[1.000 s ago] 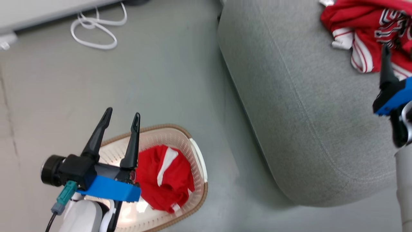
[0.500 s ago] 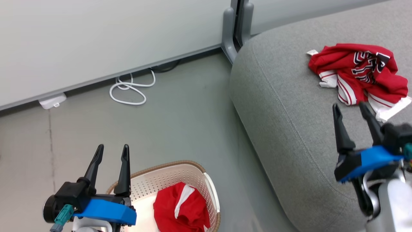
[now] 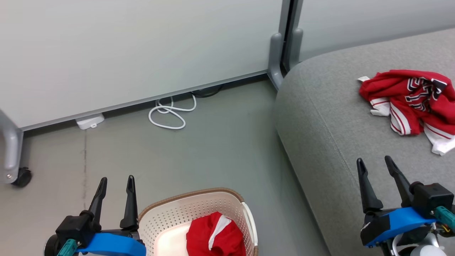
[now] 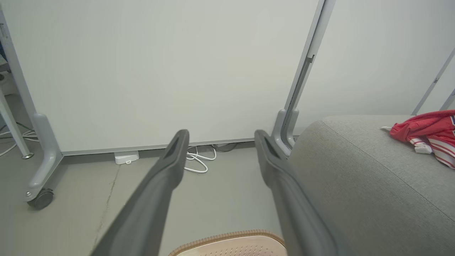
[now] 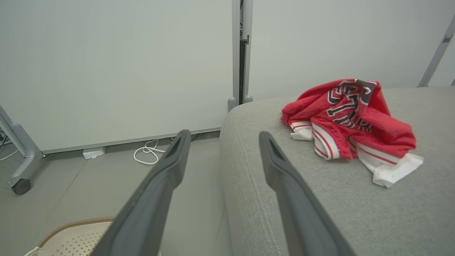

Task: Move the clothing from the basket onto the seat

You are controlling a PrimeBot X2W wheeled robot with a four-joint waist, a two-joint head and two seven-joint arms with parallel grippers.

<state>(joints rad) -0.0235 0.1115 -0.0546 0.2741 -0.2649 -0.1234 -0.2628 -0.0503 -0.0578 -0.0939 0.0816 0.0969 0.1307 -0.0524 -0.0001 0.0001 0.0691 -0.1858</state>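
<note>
Surface rundown from my end.
I read the seat (image 3: 320, 142) as grey woven cloth, matt, coarse weave. The basket (image 3: 170, 217) is cream perforated plastic, smooth with a slight sheen, brown woven-look rim. The jersey (image 3: 391, 85) and shorts (image 3: 202, 241) are soft red cloth, matt. The left gripper (image 3: 116, 179) and right gripper (image 3: 374, 159) look like dark matt plastic on blue plastic mounts. The floor (image 3: 213, 149) is smooth, matt grey; the cable (image 3: 170, 113) is white and smooth.

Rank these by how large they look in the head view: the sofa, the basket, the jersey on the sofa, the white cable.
1. sofa
2. basket and jersey: look alike, and the frame crops both
3. white cable
</note>
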